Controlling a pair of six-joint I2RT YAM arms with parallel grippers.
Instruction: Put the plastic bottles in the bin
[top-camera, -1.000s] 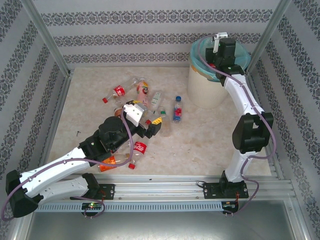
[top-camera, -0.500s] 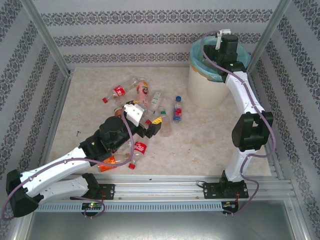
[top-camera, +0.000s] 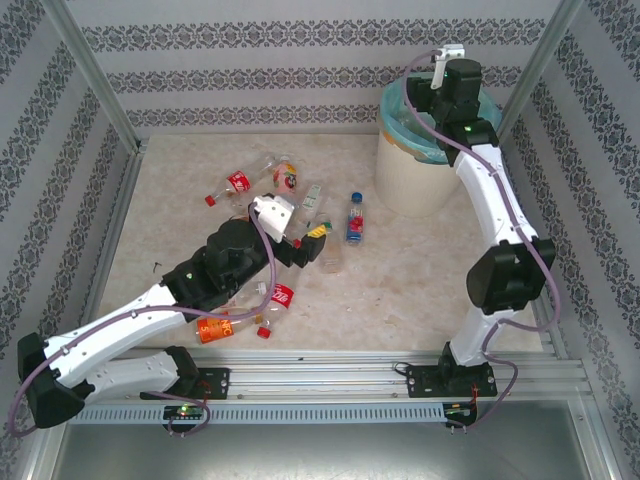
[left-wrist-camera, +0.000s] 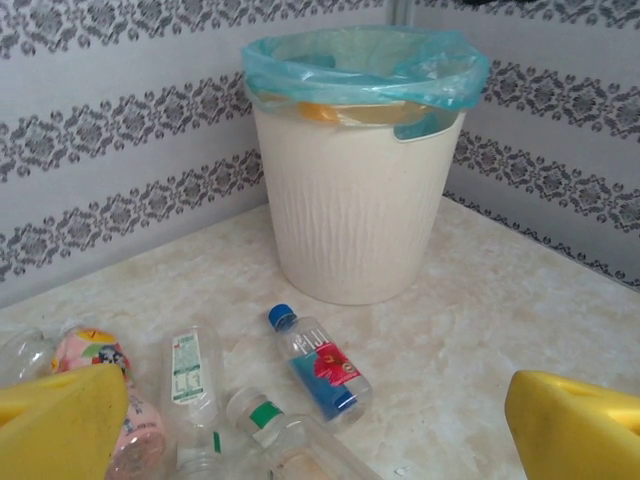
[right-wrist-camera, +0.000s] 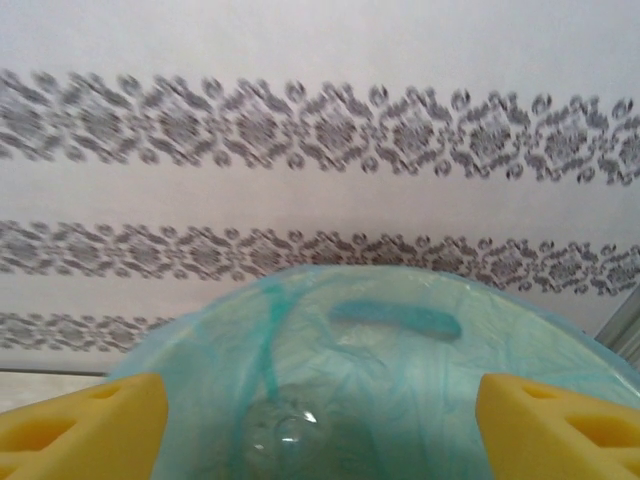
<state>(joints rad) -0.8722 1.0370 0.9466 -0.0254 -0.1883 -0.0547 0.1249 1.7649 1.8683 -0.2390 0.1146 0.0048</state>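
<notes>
Most of the plastic bottles (top-camera: 237, 183) lie on their sides in a loose scatter on the left-centre of the surface (top-camera: 400, 290), outside the bin (top-camera: 405, 180). The red-labelled bottle at the far left of the group has its long axis on a diagonal, its red cap pointing near-left. The blue-labelled bottle (top-camera: 355, 222) lies nearest the bin, well apart from it, with its long axis running near to far and its blue cap toward the far wall. A clear bottle with a green band (left-wrist-camera: 262, 412) lies just beside it. An orange-labelled bottle (top-camera: 218, 330) lies roughly left to right at the near side, against the left arm.

The bin stands upright in the far right corner, its turquoise liner (left-wrist-camera: 365, 62) folded over the rim. Down inside the liner there seems to be a clear bottle, though the right wrist view is blurred.

The left claw (top-camera: 310, 240) hangs well above the middle of the scatter, its yellow fingers (left-wrist-camera: 60, 430) spread wide with nothing between them. The right claw (right-wrist-camera: 320, 420) is above the bin's mouth, jaws likewise wide apart and empty.
</notes>
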